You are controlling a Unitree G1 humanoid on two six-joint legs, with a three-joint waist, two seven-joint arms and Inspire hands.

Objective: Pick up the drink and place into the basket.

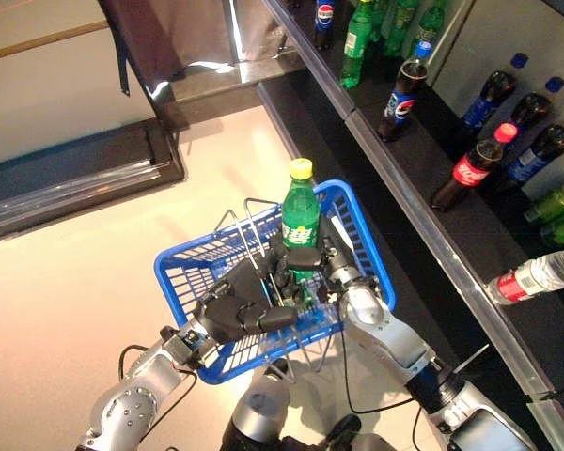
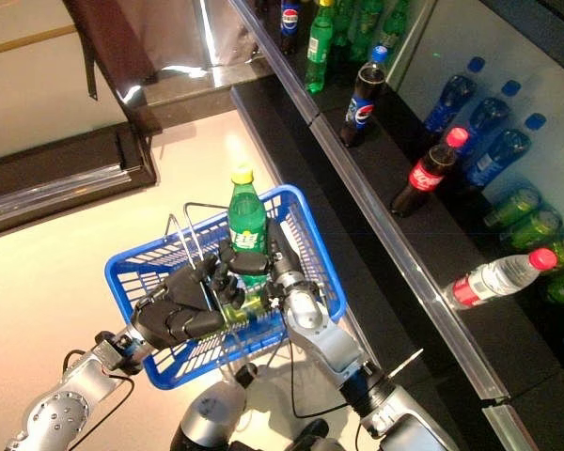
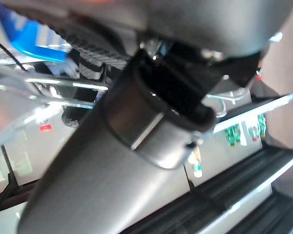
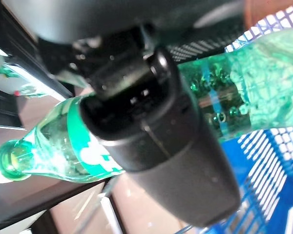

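Green bottle (image 1: 300, 222) gripped upright by right hand (image 1: 312, 263) over blue basket (image 1: 180, 272); left hand (image 1: 233, 306) curled on wire handles (image 1: 254, 231). Risked toppling if released high.

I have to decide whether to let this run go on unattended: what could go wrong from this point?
1. The right hand grips the green bottle upright, low on its body, over the blue basket; let go from there, it may topple rather than settle.
2. The left hand holds the wire handles close beside the bottle, so the two hands' fingers could collide or the bottle could snag a handle.
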